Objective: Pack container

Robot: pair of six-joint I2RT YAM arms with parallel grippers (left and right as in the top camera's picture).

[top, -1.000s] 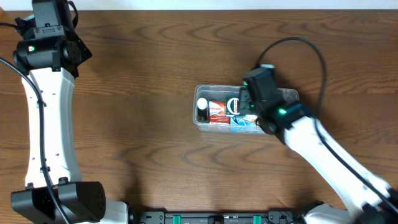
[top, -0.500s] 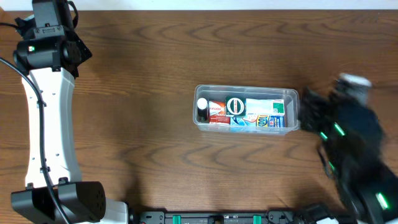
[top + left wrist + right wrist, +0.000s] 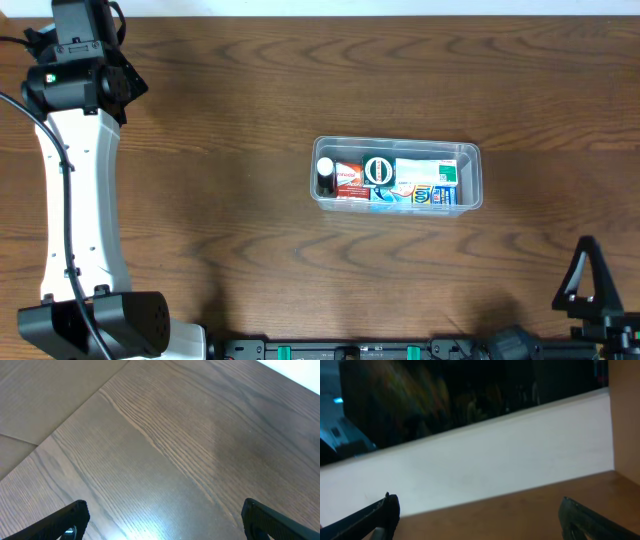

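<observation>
Clear shallow container [image 3: 476, 180], rounded corners, lies approx. 3 o'clock of surface [image 3: 220, 150] centre, holding boxes [image 3: 430, 172] w/ a white-capped bottle [image 3: 325, 171] at its 9 o'clock end. Over it 1 s ago, the right arm [image 3: 592, 290] is now back at 5 o'clock. The left arm [image 3: 75, 180] is unchanged at 10 o'clock. Both left fingers [image 3: 70, 517] and right fingers [image 3: 380, 512] are spread wide.

**White shell, black joints**

Clad in a long white shell down the left arm [image 3: 85, 200], capped with black housings at top [image 3: 80, 88] and base [image 3: 100, 322]. Lit by one small green lamp [image 3: 50, 77]. Trailed by a thin black cable [image 3: 68, 230]. Tipped with matte black fingers [image 3: 67, 519]. On the right arm [image 3: 590, 285], only black angular framing.
</observation>
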